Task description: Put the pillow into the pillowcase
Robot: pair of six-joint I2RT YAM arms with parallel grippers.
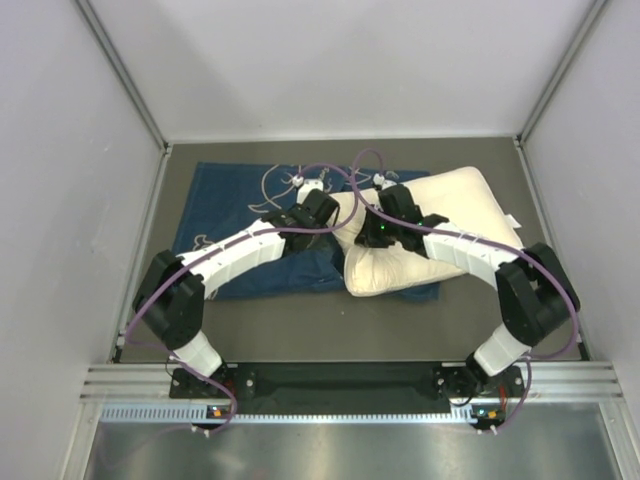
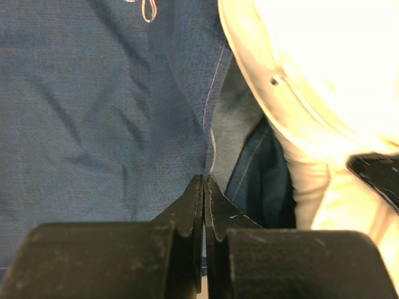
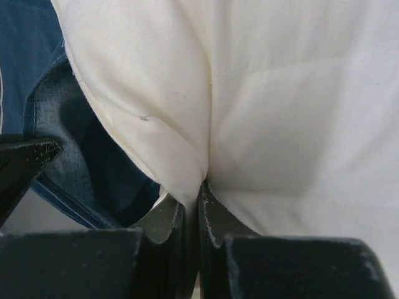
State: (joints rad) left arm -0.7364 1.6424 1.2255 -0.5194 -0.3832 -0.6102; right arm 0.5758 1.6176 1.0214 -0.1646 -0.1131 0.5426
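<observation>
Across the left half of the top view, one pillowcase is seen, spread flat on the grey table with its long axis running left to right. Its open right-hand end is turned toward the centre of the frame. White line drawings are visible on the blue cloth near its upper edge.

Two arms are counted, each with one gripper, and both meet at the centre of the frame. In the left wrist view, the left gripper is seen with its fingers pressed together. The stitched hem of the pillowcase runs down into the tips, so the edge of the case is pinched there. The grey inner side of the cloth is exposed just right of that hem.

In the right wrist view, the right gripper is closed to a narrow slit, with a fold of the pillow's cream cloth nipped between its tips.

One pillow is counted, right of centre. Its long axis is slanted from lower left to upper right, and its lower-left end is laid over the right end of the pillowcase. A strip of blue shows under its lower edge.
</observation>
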